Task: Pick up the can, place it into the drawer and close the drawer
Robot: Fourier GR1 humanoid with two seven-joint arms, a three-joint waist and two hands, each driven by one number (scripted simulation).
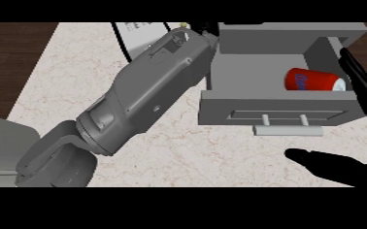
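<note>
Can (315,80): red, lying on its side inside the drawer, toward the right end, touched by neither hand.
Drawer (276,110): pulled out from the grey cabinet (287,35), with front panel and bar handle (287,130) facing the near edge of the counter (79,73).
Done so far: picking and placing, judged from the can resting in the drawer.
Left to do: closing, by pushing the front panel back toward the cabinet.
Right hand (326,167): black, low at the right, near the handle but apart from it, fingers stretched out and holding nothing; probably best placed for the push.
Left hand (206,27): up by the drawer's rear left corner, mostly hidden behind its own grey forearm; open or curled, cannot tell.
White object (140,33): dark-edged, at the far side of the counter, partly covered by the left forearm; too little showing to name.
Caution: left forearm close beside the drawer's left wall, so likely worth drawing clear before the push.
</note>
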